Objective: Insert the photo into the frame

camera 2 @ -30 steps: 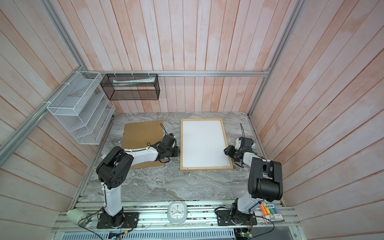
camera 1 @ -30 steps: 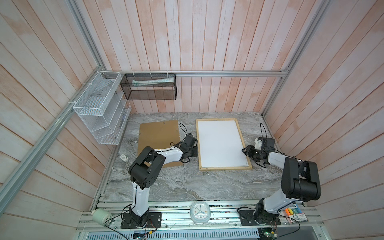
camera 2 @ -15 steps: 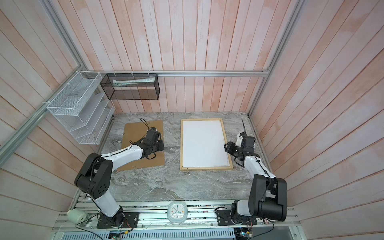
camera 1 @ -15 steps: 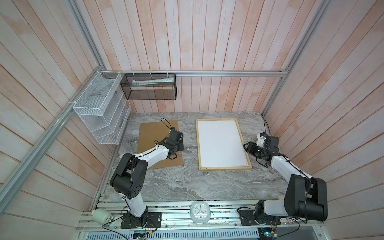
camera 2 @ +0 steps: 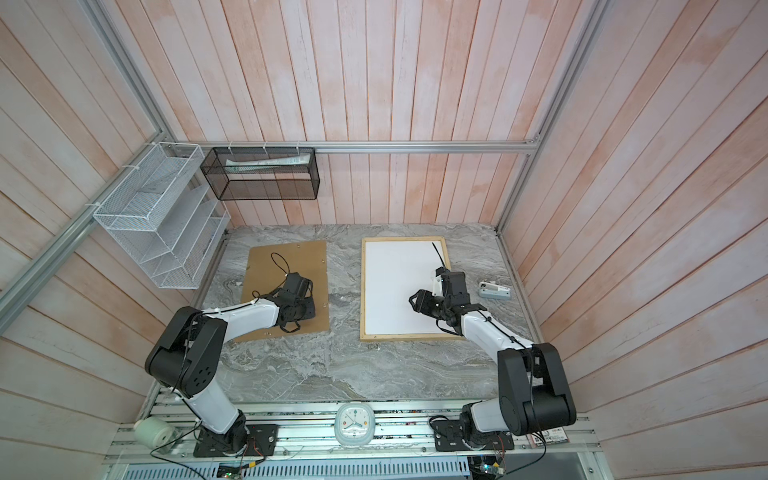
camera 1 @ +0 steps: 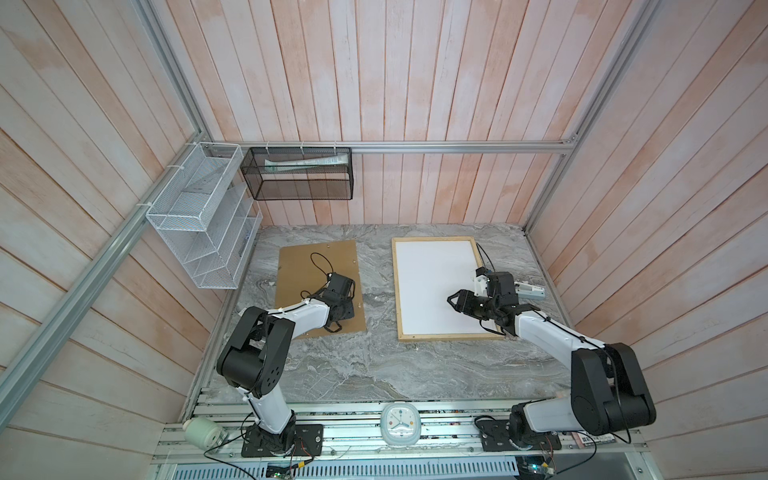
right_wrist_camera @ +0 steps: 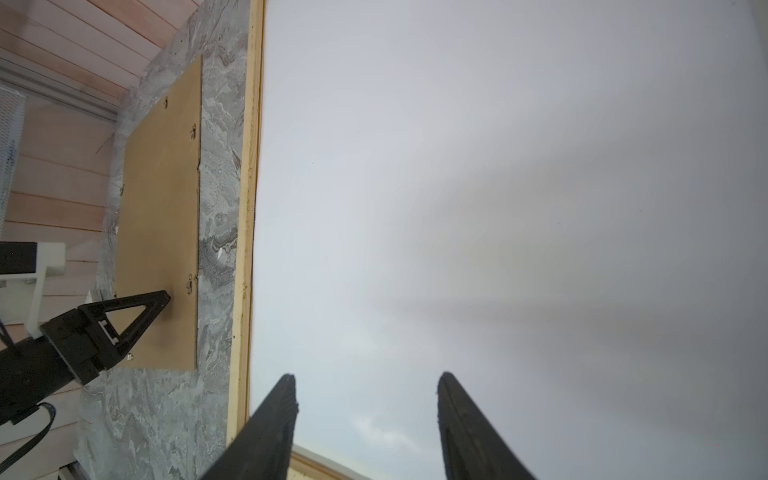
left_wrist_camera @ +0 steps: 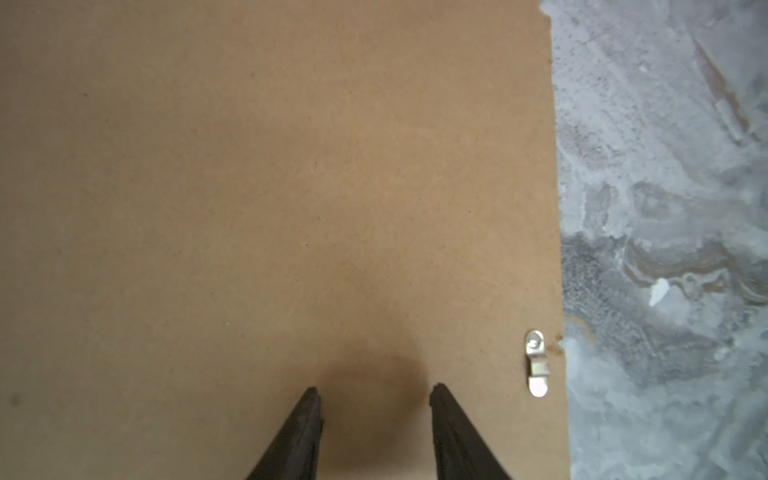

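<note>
Fingers on left (left_wrist_camera: 299, 436) apart, now over brown board (left_wrist_camera: 249, 166), fingers on right (right_wrist_camera: 266, 432) apart, now over frame (right_wrist_camera: 245, 208)

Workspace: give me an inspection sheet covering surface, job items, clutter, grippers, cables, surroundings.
Surface: marble table, few white flecks.
Job's things: frame lies flat, filled by a white sheet; forest print nowhere seen; brown backing board lies apart, left of it.
Clutter: small grey device right of the frame; clock on front rail.
Grippers: left gripper open, empty, over the board; right gripper open, empty, over the white sheet.
Cables: black cable loops over the board.
Surroundings: plank walls; white wire rack, black mesh basket hanging.
</note>
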Motion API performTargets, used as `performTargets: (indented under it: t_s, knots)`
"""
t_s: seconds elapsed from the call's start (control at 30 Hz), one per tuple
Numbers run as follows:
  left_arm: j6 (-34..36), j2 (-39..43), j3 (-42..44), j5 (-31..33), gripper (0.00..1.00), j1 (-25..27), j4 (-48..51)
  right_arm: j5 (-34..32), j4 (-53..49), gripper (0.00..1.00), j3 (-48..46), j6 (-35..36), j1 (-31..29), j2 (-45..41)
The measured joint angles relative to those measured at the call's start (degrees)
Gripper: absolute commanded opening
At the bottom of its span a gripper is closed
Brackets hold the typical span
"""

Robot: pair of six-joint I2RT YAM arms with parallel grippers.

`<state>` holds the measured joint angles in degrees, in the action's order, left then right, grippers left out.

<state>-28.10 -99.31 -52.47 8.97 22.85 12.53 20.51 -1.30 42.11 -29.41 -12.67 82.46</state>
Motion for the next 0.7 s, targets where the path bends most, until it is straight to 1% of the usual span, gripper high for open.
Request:
performTargets:
  t_s: [0.17,0.43,0.57,0.7]
  knots:
    - [-0.57,-0.13,0.07,-1.92,0.45,1.68,-1.36,-0.09,1.22,0.56,2.29,-1.27,-3.67,3.72]
    - [-1.92,-2.84,-1.27,-5.66,0.44,5.35,-6.71,-0.04,4.46,0.55,9.33,-3.67,-13.75,12.46]
    - [-2.23,-4.04,-2.19,-6.84,0.44,6.27,-8.46,0.0,5.09,0.55,13.35,-4.48,-18.29,17.31]
    - [-2.36,-4.15,-2.19,-8.55,0.44,6.54,-9.46,0.0,5.46,0.55,16.39,-5.07,-21.22,20.52]
